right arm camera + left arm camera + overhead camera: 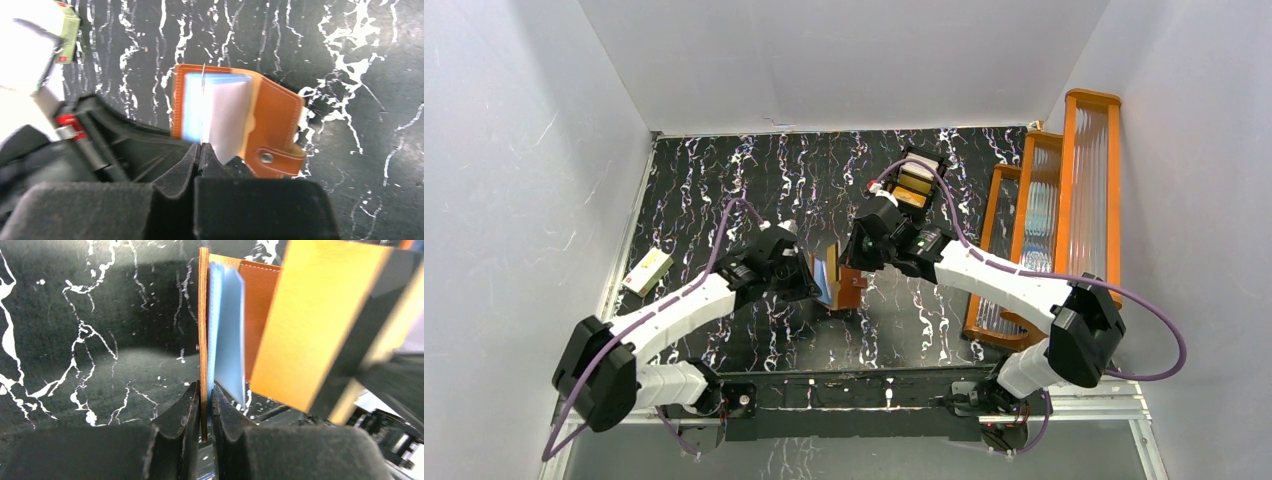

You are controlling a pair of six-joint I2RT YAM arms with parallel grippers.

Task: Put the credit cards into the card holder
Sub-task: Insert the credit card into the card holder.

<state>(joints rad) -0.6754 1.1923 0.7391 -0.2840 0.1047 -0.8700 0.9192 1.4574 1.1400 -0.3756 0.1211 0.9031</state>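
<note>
The reddish-brown card holder (pixel 848 284) stands open on edge on the table between the two arms. My left gripper (pixel 205 390) is shut on its left cover (pixel 202 330), with the pale bluish pockets (pixel 227 335) fanned out just to the right. My right gripper (pixel 201 150) is shut on a yellow-orange credit card (pixel 310 315) with a dark stripe. In the right wrist view that card shows edge-on as a thin line (pixel 203 95) over the holder's pockets (pixel 220 115). Whether the card's edge has entered a pocket is hidden. The snap tab (pixel 272 159) hangs open.
A black compartmented tray (pixel 919 180) with more cards sits at the back, behind the right arm. A cream box with a green mark (pixel 647 270) lies by the left wall. Orange-framed ribbed panels (pixel 1044 220) lean along the right side.
</note>
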